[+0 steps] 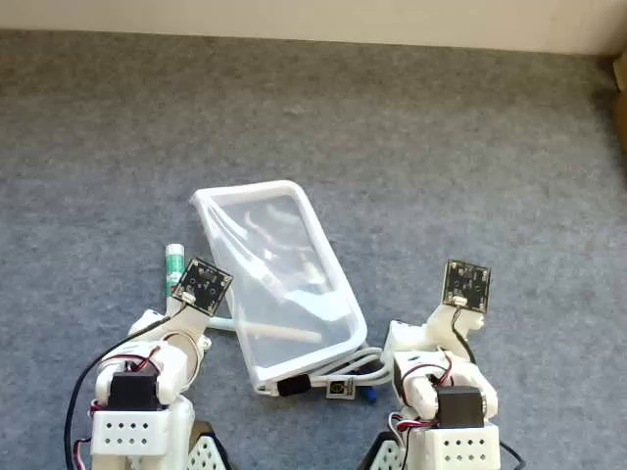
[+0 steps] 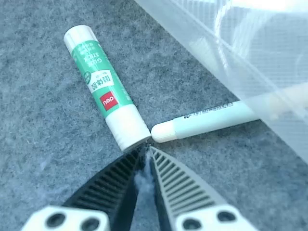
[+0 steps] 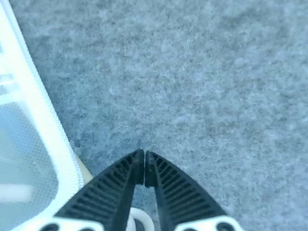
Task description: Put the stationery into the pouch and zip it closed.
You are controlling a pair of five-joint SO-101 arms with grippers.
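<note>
1. Looking down from the left wrist: glue stick [image 2: 103, 89] flat on the carpet [image 2: 48, 159], its blunt end close against the cap of a pale pen [image 2: 207, 120].
2. Same view: left gripper [image 2: 147, 150] with jaws pressed nearly together, gripping nothing, tips right at that meeting point.
3. Far end of the pen lost behind the clear wall of the pouch [image 2: 250, 62]. Cannot tell whether inside or underneath.
4. From the right wrist: right gripper [image 3: 144, 153] pinched shut and empty over bare carpet, close beside the pouch's white rim.
5. From high up: pouch lying flat and skewed between left arm [image 1: 157, 377] and right arm [image 1: 441, 397]. Glue stick just off its left edge, cables [image 1: 355, 364] against its near corner.
6. Open carpet beyond the pouch and out to the right.
7. Grey, short-piled carpet throughout, ending at a cream strip of wall [image 1: 294, 15] along the far side.
</note>
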